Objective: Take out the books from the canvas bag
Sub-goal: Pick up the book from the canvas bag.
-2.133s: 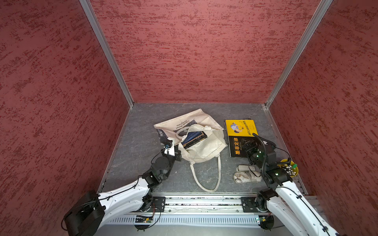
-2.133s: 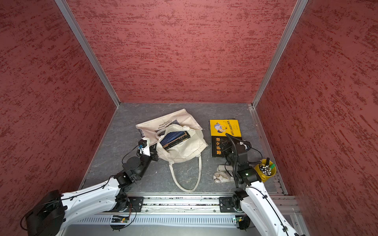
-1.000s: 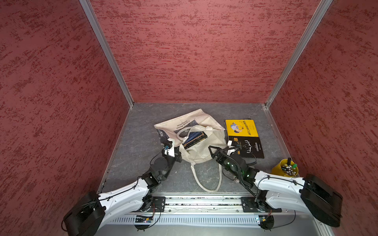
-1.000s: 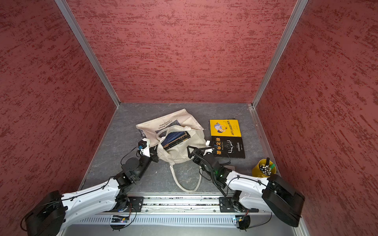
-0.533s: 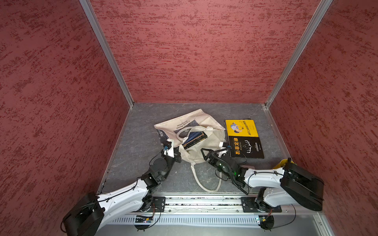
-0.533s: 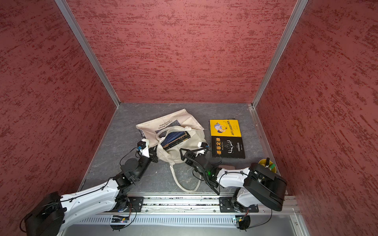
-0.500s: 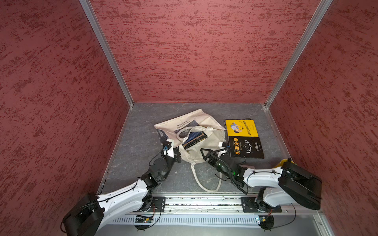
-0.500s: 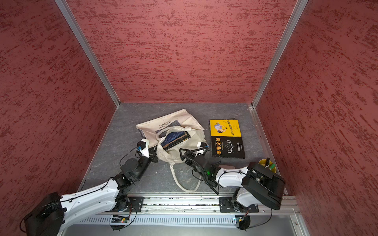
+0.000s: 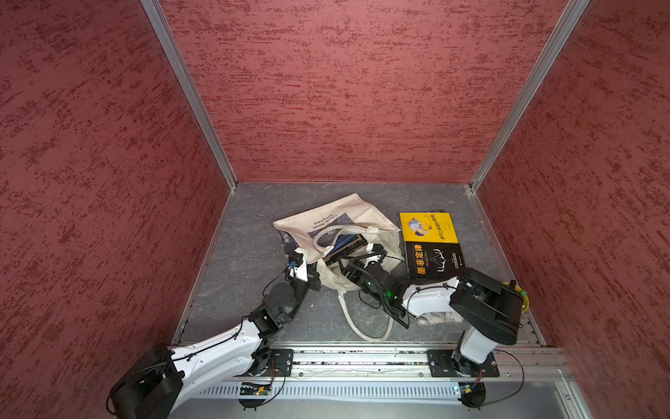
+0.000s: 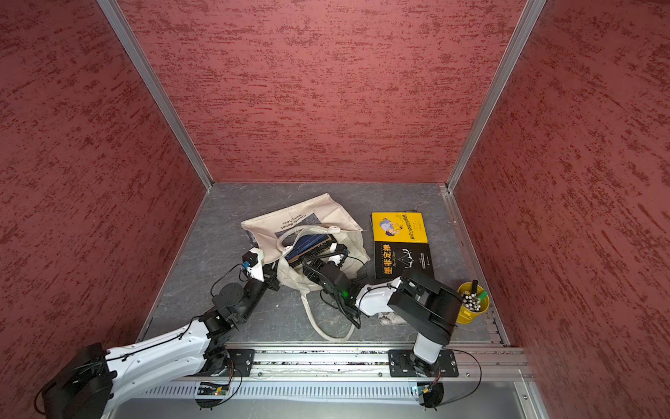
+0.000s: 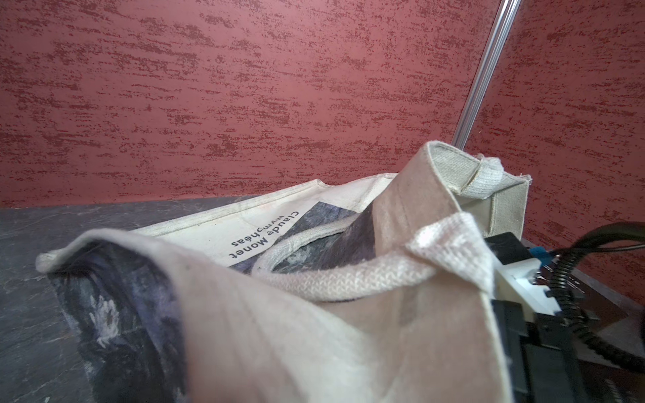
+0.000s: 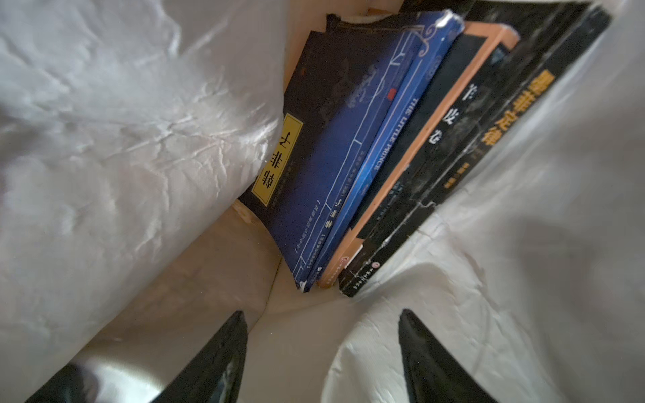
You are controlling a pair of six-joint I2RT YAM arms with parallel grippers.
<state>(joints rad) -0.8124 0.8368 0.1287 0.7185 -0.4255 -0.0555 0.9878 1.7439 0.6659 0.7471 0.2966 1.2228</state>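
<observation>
Likely fault: the right gripper [image 12: 321,314], jaws apart at the mouth of the canvas bag [image 9: 326,219], pinches loose lining instead of a spine. Left of centre, the left gripper [image 9: 314,279] clamps the one bag's rim. At centre, at least three books [image 12: 349,157] sit inside. At right, two lie outside: a yellow book [image 9: 427,226] and a black book [image 9: 435,261].
</observation>
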